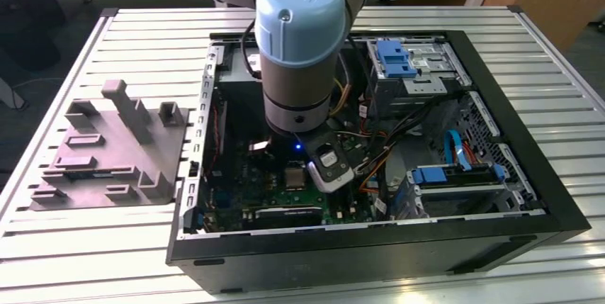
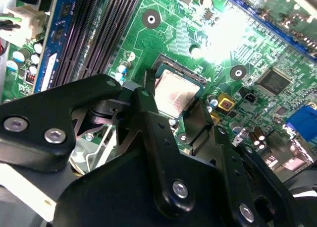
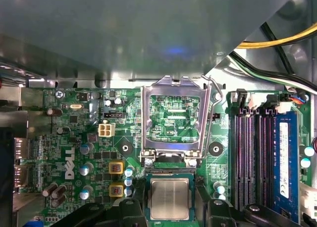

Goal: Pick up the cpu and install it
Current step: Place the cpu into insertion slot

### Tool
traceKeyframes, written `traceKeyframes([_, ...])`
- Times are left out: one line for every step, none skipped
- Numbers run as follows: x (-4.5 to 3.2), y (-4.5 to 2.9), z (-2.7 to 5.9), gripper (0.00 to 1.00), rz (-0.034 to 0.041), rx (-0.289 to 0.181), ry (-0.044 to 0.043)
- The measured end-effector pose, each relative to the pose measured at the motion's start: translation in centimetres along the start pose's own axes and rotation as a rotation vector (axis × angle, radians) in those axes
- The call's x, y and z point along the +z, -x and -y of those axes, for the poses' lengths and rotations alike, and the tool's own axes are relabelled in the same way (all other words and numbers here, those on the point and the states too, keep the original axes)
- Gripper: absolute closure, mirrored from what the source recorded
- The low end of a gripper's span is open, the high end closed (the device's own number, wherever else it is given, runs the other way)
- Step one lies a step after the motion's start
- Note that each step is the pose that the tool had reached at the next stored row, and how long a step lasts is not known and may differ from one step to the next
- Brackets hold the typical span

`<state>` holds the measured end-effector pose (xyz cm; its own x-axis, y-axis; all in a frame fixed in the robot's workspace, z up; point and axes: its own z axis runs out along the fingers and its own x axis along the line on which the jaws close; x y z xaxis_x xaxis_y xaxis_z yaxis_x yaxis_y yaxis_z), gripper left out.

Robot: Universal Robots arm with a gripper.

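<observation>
Pincer (image 3: 168,214) clenched on the cpu (image 3: 169,198), chip flat between its fingers, right at the open socket (image 3: 173,119)

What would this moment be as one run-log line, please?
pincer: over motherboard | cpu: between pincer fingers | socket: open, frame raised
</observation>
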<state>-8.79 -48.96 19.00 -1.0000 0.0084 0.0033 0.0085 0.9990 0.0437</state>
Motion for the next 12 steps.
traceKeyframes([0.00,0.00,0.00,0.53,0.0000,0.001,-0.0001])
traceKeyframes([0.00,0.01,0.02,0.53,0.0000,0.001,-0.0002])
traceKeyframes([0.01,0.02,0.04,0.53,0.0001,0.002,0.0000])
traceKeyframes([0.04,0.02,0.05,0.53,0.0001,0.004,0.0000])
traceKeyframes([0.07,0.03,0.05,0.53,0.0002,0.005,0.0000])
traceKeyframes([0.12,0.04,0.05,0.53,0.0003,0.005,-0.0001])
traceKeyframes([0.17,0.03,0.06,0.53,0.0000,0.005,-0.0006])
traceKeyframes([0.22,0.03,0.07,0.53,-0.0001,0.005,-0.0008])
traceKeyframes([0.27,0.03,0.08,0.53,-0.0002,0.006,-0.0008])
traceKeyframes([0.29,0.03,0.08,0.53,-0.0002,0.005,-0.0007])
traceKeyframes([0.30,0.03,0.07,0.53,-0.0001,0.005,-0.0005])
traceKeyframes([0.32,0.04,0.07,0.53,0.0001,0.005,-0.0001])
